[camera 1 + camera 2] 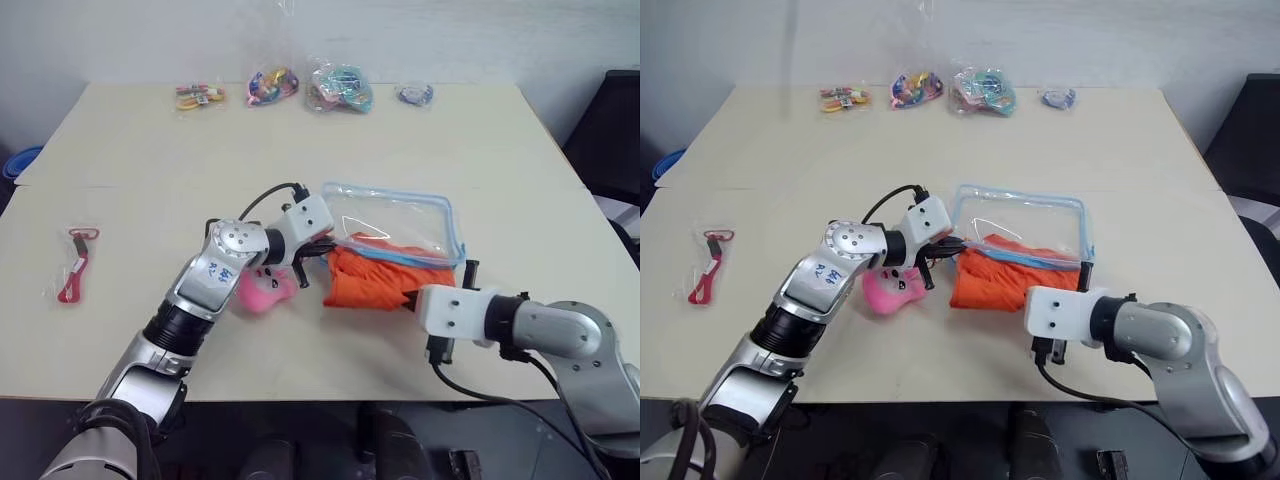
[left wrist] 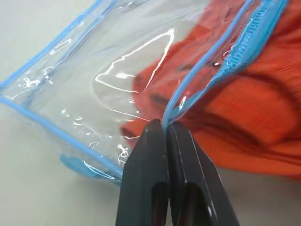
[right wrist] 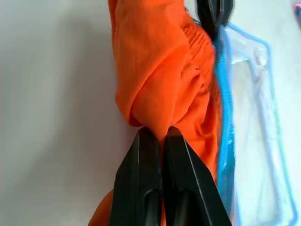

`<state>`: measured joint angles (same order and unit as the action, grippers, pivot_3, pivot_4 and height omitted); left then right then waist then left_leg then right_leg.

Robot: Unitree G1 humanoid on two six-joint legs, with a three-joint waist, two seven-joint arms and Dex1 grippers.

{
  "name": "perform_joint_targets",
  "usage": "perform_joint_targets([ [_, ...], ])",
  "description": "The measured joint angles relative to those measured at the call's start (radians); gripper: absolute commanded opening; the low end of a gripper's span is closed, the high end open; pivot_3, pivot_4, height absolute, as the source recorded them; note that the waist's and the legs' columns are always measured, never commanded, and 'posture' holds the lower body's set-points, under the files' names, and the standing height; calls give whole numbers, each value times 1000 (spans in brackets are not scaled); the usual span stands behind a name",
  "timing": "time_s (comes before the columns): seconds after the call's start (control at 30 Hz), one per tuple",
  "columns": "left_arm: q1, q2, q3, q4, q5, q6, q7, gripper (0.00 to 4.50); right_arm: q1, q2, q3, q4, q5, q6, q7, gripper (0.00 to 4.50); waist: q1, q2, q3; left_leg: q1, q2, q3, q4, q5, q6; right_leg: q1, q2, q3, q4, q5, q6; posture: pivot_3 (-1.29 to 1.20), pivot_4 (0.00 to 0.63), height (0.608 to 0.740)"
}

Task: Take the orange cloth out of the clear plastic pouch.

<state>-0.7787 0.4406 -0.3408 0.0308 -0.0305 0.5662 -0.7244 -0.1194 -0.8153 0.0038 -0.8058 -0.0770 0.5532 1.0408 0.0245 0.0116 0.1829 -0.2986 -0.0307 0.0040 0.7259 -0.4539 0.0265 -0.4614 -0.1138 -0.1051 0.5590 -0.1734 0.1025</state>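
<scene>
Pinching the clear plastic pouch [image 2: 117,80] rim, left pincer [image 2: 164,125]; right pincer [image 3: 162,132] grips orange cloth [image 3: 160,70].

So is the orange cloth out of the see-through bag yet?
Mostly out. The orange cloth is bunched on the table in front of the clear plastic pouch, but part still sits inside its open blue edge.

Head stereo pair looking down over the table [image 1: 120,200], wrist cameras close along their fingers, all sharing pouch [image 1: 400,215] and cloth [image 1: 365,280]
</scene>
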Motion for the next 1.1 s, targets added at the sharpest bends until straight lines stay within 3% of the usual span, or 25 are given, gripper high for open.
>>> perform_joint_targets([
  [0.2, -3, 17, -14, 32, 40, -99, -36, 0, -55, -70, -240, -104, 260, 226, 77, 63, 0, 0, 0, 0, 1, 0, 0, 0, 0, 0, 0, 0, 0, 0, 0, 0, 150, 740],
  [0.3, 2, 38, -20, 40, 52, -148, -54, 608, -77, -93, -314, -96, 339, 289, 105, 0, 2, 0, 0, 0, 0, 0, 0, 0, 0, 0, -1, 0, 0, 0, 0, 0, 150, 740],
  [0.33, 23, 62, -20, 45, 54, -191, -82, 943, -161, -173, -415, -11, 407, 333, 137, 0, 0, 3, 2, 0, -1, 2, 0, 0, 1, -1, -2, 1, 0, 1, 2, 0, 150, 740],
  [0.43, 50, 85, -18, 57, 53, -228, -115, 1888, -246, -277, -530, 143, 421, 334, 135, 0, 2, 3, 2, 0, 0, 0, 0, 0, 1, 0, -1, 0, 0, 1, 1, 0, 150, 740],
  [0.7, 52, 88, -8, 61, 50, -292, -151, 4456, -298, -389, -507, 524, 364, 126, 78, 0, 0, 3, 2, -1, -1, 2, 0, 0, 2, -1, -2, 1, 0, 1, 2, 0, 150, 740],
  [0.8, 58, 95, 9, 53, 28, -321, -199, 4456, -299, -389, -495, 628, 309, 50, -13, 0, -1, 3, 2, 0, 0, 3, 0, 0, 2, -1, -2, 0, -1, 1, 2, 0, 150, 740],
  [0.9, 89, 122, 26, 21, -8, -329, -254, 4456, -182, -355, -501, 683, 241, -50, -72, 0, 1, 3, 2, -1, 0, 2, 0, 0, 2, -1, -2, 0, 0, 1, 2, 0, 150, 740],
  [1.1, 117, 167, 109, -65, -159, -292, -392, 4456, 257, -106, -475, 709, 92, -315, -212, 0, 4, 4, 2, -1, -1, 4, 0, 0, 2, 0, -3, 1, 0, 1, 2, 0, 150, 740],
])
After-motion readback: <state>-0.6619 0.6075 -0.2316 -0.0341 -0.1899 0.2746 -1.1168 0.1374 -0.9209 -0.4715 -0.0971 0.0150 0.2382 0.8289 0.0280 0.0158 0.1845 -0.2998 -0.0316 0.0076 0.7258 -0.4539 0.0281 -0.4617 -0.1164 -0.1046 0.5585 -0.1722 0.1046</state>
